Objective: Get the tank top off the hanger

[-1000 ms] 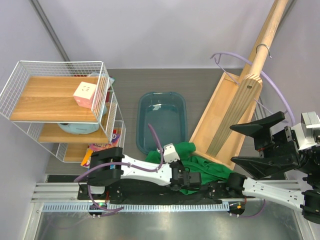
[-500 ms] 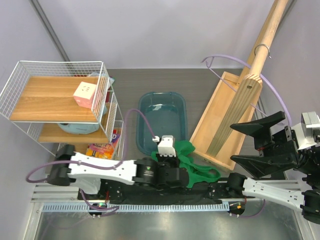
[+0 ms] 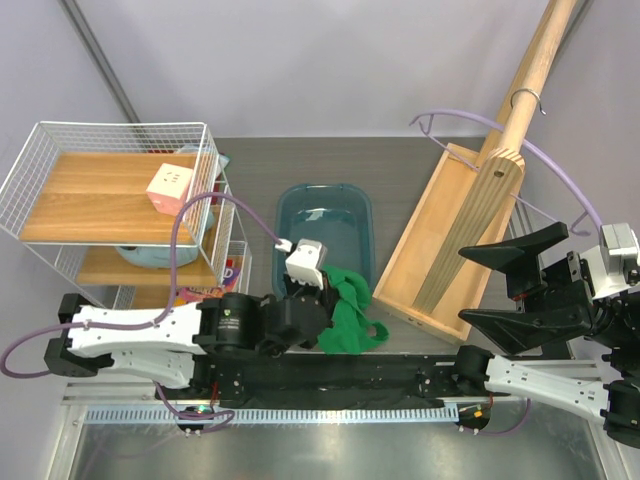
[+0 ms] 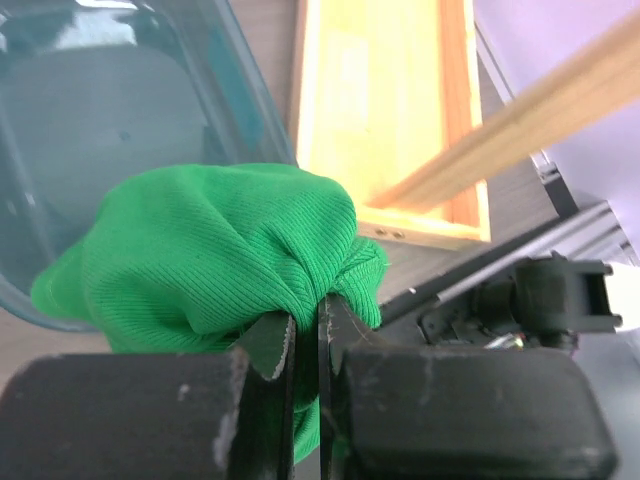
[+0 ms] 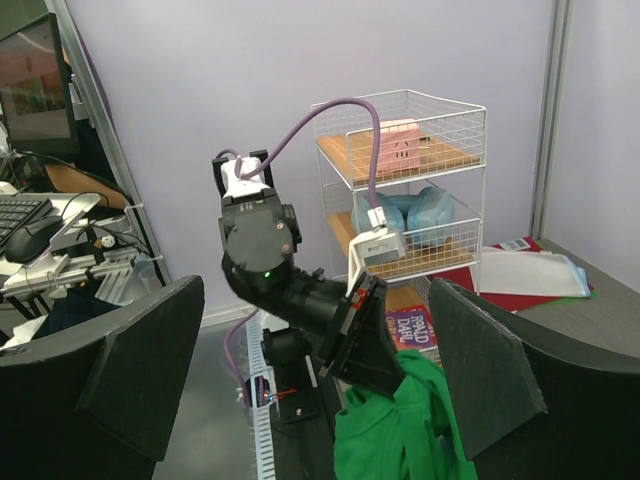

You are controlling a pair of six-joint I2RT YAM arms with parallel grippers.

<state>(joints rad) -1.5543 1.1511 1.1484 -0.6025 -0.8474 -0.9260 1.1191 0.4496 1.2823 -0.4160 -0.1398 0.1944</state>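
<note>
Across the dark counter point(image 3: 260, 165), the largest thing was the slanted wooden pole point(image 3: 530, 80) with its tray at 3 o'clock. A white wire shelf rack point(image 3: 110, 190) stood at 9 o'clock, and a teal basin point(image 3: 325, 187) sat near the centre. The lilac hanger point(image 3: 462, 113) hung bare by its hook on the pole at 1 o'clock. It was well apart from the tank top point(image 3: 348, 318), which was bunched over the basin's 5 o'clock corner; whether cloth touched rim could not be told. The left hand point(image 4: 305, 330) was pressed together, pinching a fold of that green cloth. The right hand point(image 5: 318, 300) was spread wide at 4 o'clock, holding nothing.

Removal looked done. The likely trouble was the grip: only a thin fold was pinched, so the bundle might slip and drop half into the basin. A dangling strap might also catch the rim or the arm's purple cable point(image 3: 215, 200) on a swing.
</note>
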